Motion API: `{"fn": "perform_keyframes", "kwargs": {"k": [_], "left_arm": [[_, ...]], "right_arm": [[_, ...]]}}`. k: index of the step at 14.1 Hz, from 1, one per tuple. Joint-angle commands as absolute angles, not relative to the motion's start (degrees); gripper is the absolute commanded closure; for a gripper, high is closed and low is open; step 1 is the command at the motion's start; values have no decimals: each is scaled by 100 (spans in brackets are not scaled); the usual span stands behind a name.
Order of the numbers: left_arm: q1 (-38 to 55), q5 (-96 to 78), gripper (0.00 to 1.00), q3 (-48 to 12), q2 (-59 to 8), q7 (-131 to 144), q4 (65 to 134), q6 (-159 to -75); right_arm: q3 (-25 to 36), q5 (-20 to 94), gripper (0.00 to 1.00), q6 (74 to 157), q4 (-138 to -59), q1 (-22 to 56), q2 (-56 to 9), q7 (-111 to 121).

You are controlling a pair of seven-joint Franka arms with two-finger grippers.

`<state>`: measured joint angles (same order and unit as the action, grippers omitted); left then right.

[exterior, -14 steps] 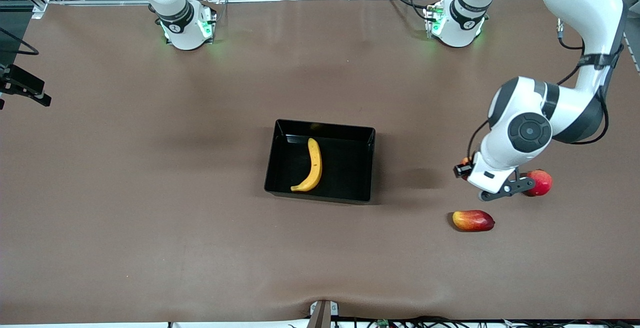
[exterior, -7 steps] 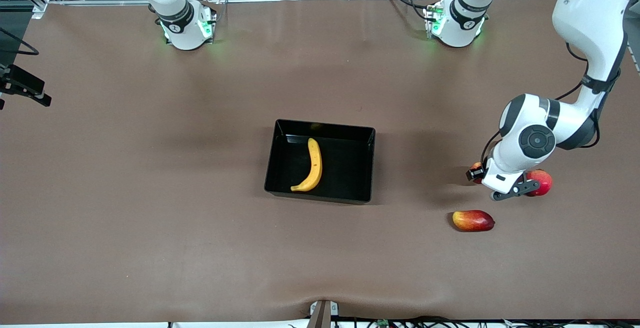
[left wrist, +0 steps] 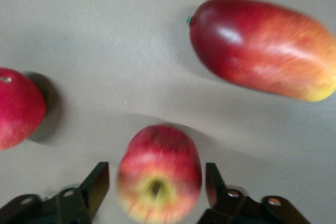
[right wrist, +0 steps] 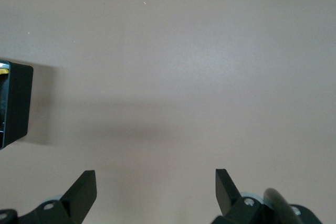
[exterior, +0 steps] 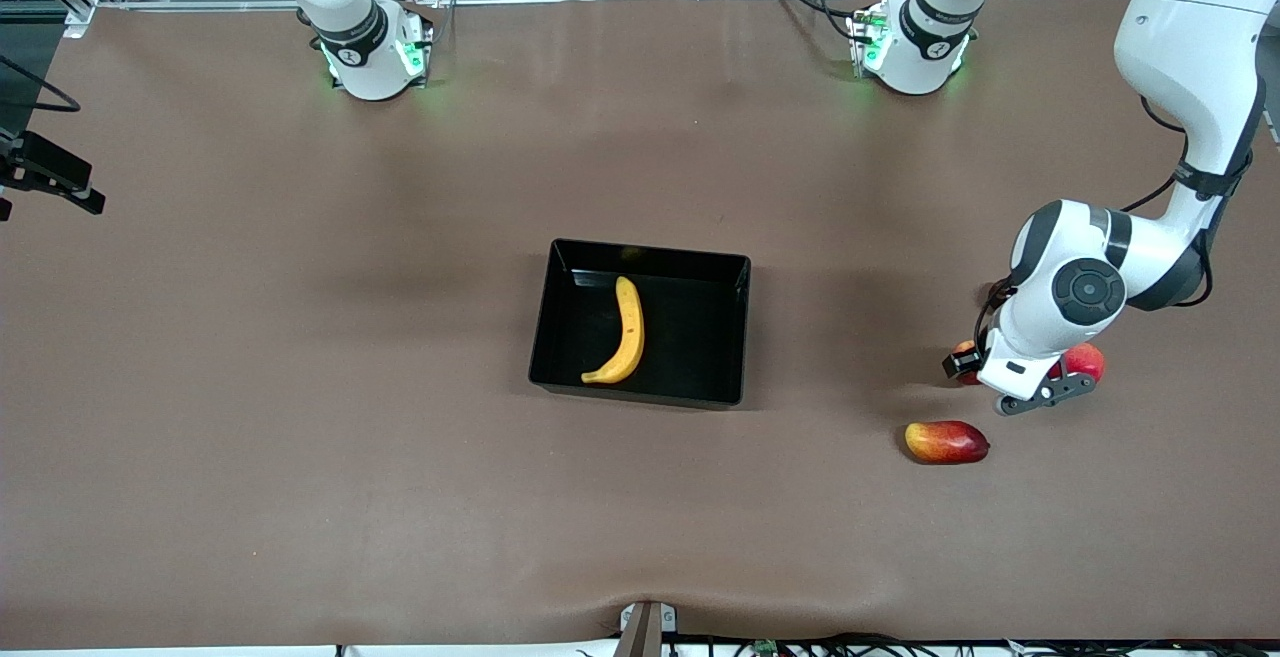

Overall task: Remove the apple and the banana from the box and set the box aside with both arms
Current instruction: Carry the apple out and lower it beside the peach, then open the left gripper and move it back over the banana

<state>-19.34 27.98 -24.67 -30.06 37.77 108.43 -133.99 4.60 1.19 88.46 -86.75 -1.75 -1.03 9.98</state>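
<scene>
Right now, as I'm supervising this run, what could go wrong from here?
1. The apple lies on the table below the fingers of the open left tool; coming down crooked may roll it into the round red fruit or mango nearby.
2. The banana lies in the box; shifting the box now would carry it along.
The right tool waits open over the table well away from the box.

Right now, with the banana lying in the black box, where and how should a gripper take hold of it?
Grip the banana across its thick middle, coming straight down from above. It lies flat on the floor of the box, apart from every wall, so there is likely room for jaws on both sides. Its long curve runs toward and away from the front camera, so set the jaws across that line rather than along it.
</scene>
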Motion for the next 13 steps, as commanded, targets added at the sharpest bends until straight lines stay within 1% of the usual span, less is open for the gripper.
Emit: {"fn": "perform_keyframes", "kwargs": {"k": [1,3,5,7,11,13], "left_arm": [[-1934,2821,0,-2776,-2322,3841,10837,-13237],[-1942,2708,0,-3205,-2180,3867,10531,-12791],[-1890,2349,0,-3646,-2180,3876,10031,-12211],[-1654,2127,0,-4007,-2241,4033,9757,-12085],[-530,2206,0,-3990,-2714,4824,9327,-12085],[-47,2206,0,-3947,-3031,4878,9107,-12102]], "right_arm": [[483,132,0,8789,-8604,-141,-264,1037],[483,132,0,8746,-8604,-158,-290,1028],[492,123,0,8728,-8631,-184,-342,1028],[492,97,0,8736,-8622,-211,-763,1055],[510,18,0,8763,-8613,-272,-861,1072],[510,9,0,8754,-8613,-281,-1123,1063]]}}
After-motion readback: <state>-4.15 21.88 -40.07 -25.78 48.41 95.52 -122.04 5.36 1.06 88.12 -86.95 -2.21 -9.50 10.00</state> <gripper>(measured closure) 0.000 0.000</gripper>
